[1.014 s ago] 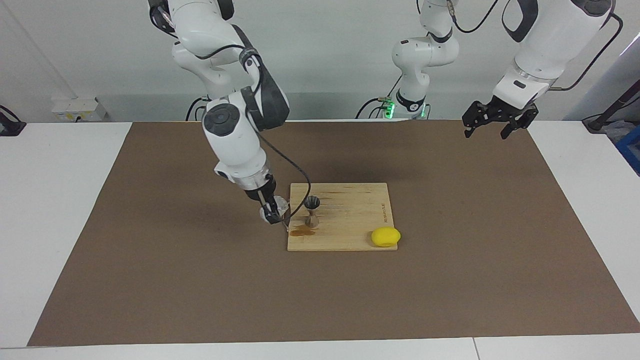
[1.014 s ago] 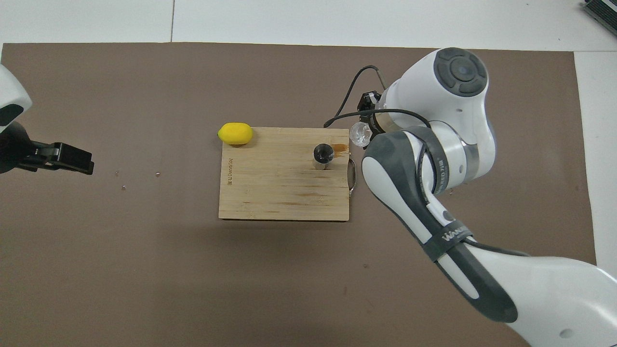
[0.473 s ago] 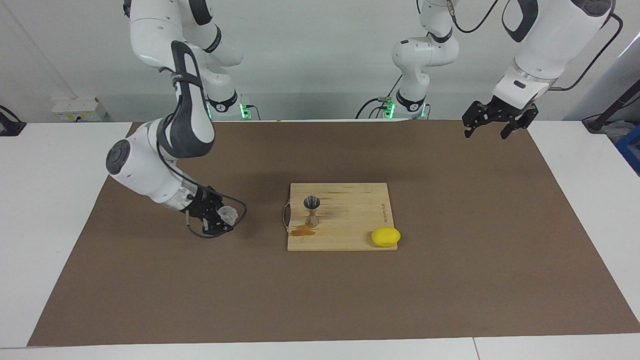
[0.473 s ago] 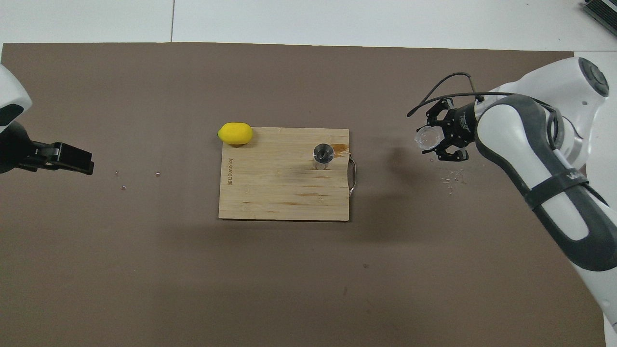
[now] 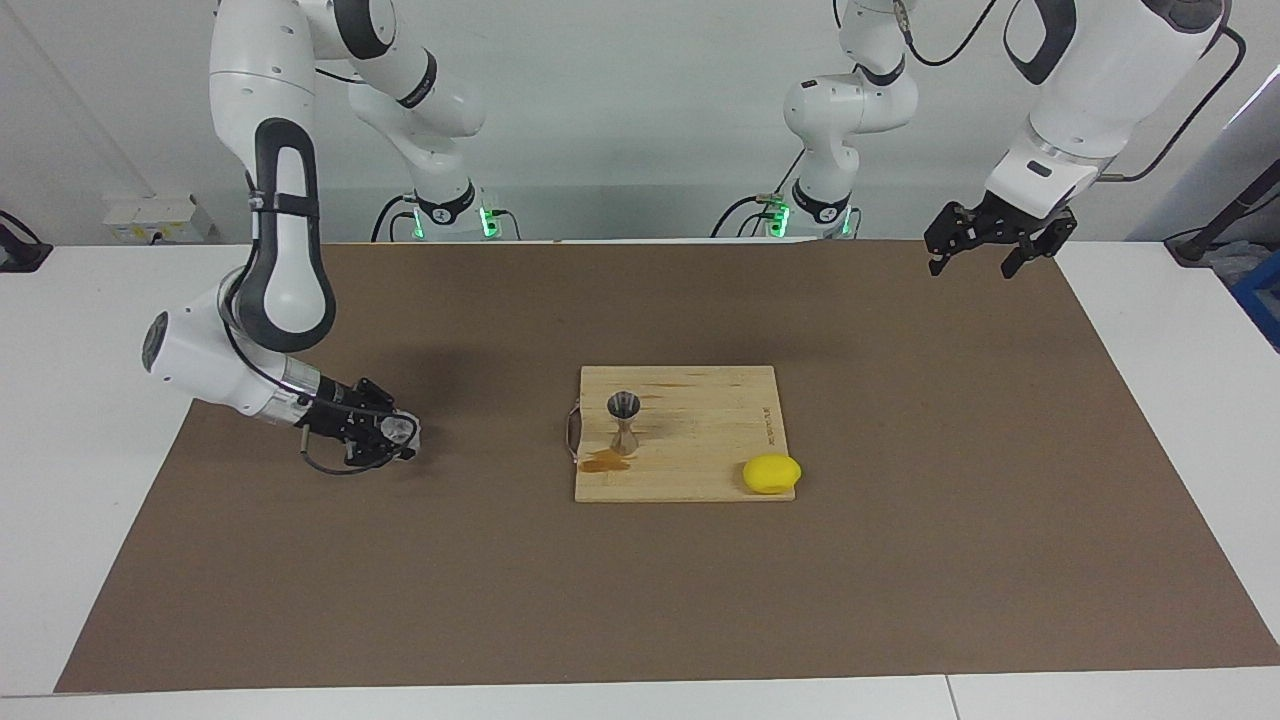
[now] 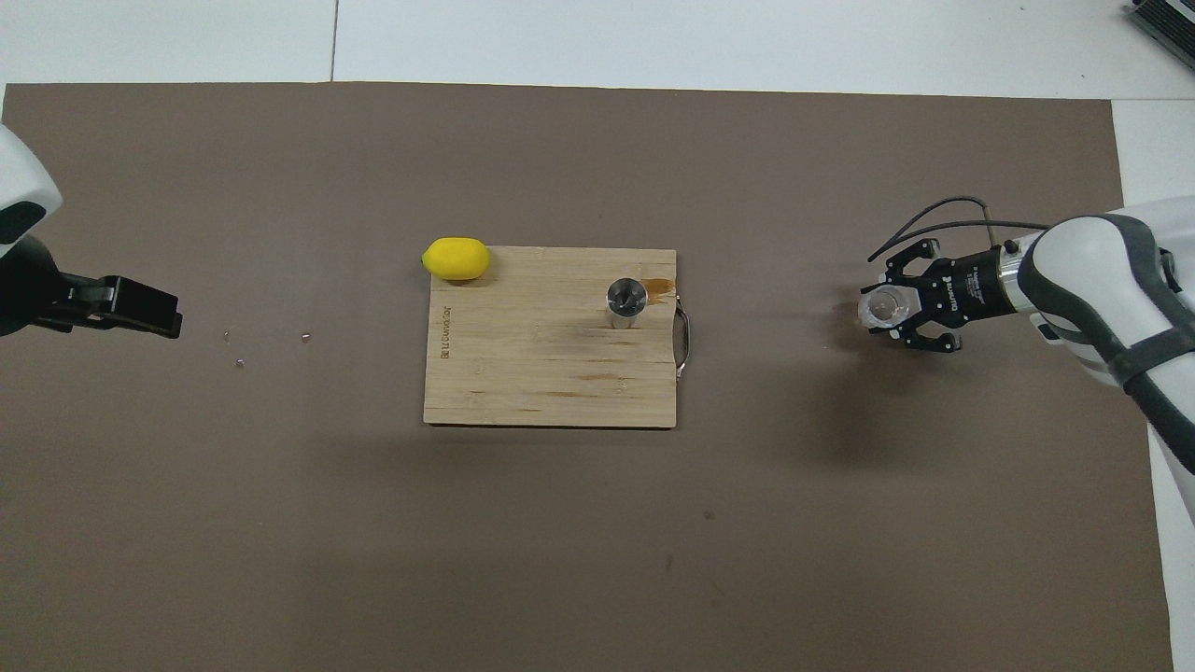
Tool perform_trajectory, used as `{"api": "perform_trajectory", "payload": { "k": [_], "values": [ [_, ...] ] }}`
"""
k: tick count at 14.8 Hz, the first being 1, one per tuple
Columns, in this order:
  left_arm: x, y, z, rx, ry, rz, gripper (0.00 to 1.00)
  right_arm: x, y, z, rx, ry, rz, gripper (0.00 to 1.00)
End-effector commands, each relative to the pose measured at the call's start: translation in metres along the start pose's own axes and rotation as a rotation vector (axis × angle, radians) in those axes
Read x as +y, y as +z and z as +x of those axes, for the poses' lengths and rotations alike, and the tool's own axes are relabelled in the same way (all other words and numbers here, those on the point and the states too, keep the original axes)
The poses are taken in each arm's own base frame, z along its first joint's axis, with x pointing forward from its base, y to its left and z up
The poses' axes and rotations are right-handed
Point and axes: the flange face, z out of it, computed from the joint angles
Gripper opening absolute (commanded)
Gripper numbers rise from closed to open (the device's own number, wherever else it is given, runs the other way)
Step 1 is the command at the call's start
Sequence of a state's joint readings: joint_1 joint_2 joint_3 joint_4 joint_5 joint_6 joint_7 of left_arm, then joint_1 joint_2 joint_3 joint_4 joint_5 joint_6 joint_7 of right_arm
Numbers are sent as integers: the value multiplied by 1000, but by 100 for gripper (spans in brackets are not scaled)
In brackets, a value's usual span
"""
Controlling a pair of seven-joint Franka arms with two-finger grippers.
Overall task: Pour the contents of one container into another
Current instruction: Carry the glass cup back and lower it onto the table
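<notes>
The clear glass tumbler (image 5: 403, 428) (image 6: 880, 308) sits in my right gripper (image 5: 392, 437) (image 6: 887, 312), which is shut on it. Gripper and glass are low over the brown mat, toward the right arm's end of the table and well away from the board. Whether the glass touches the mat I cannot tell. Its round mouth faces up in the overhead view. The metal hourglass jigger (image 5: 624, 421) (image 6: 625, 301) stands upright on the wooden board (image 5: 700, 440) (image 6: 541, 373), with a brown spill (image 5: 604, 462) (image 6: 661, 287) beside it. My left gripper (image 5: 985, 258) (image 6: 140, 313) waits open, raised over the mat's other end.
A yellow lemon (image 5: 771, 473) (image 6: 456, 259) lies at the board's corner toward the left arm's end. The board has a metal handle (image 5: 572, 432) (image 6: 684, 338) on the edge facing the right arm. A few tiny specks (image 6: 239, 362) dot the mat near the left gripper.
The right arm has swung from the board's edge out toward its own end of the table, carrying the tumbler and lowering it. The left arm, jigger and lemon have not moved.
</notes>
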State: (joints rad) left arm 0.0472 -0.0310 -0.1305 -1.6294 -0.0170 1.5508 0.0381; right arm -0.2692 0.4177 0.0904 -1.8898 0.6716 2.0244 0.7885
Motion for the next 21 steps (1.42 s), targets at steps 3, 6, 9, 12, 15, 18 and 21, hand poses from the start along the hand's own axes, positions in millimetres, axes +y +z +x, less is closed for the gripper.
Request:
{"api": "perform_trajectory", "payload": {
  "k": [3, 6, 9, 12, 15, 18, 21],
  "values": [
    [-1, -1, -9, 9, -13, -2, 100, 18, 14, 11, -75, 17, 24, 0],
    [-1, -1, -9, 9, -13, -2, 100, 24, 16, 13, -74, 22, 26, 58],
    [-1, -1, -9, 11, -13, -2, 100, 20, 0, 5, -49, 15, 42, 97],
    [-1, -1, -9, 11, -13, -2, 100, 17, -31, -13, 9, -38, 54, 100],
    [-1, -1, -9, 11, -13, -2, 100, 20, -63, -34, 146, -156, -23, 100],
    [-1, -1, -9, 9, -13, -2, 100, 20, -86, -55, 235, -251, -68, 100],
    [-1, -1, -9, 11, -13, -2, 100, 18, -93, -90, 351, -472, -202, 100]
  ]
}}
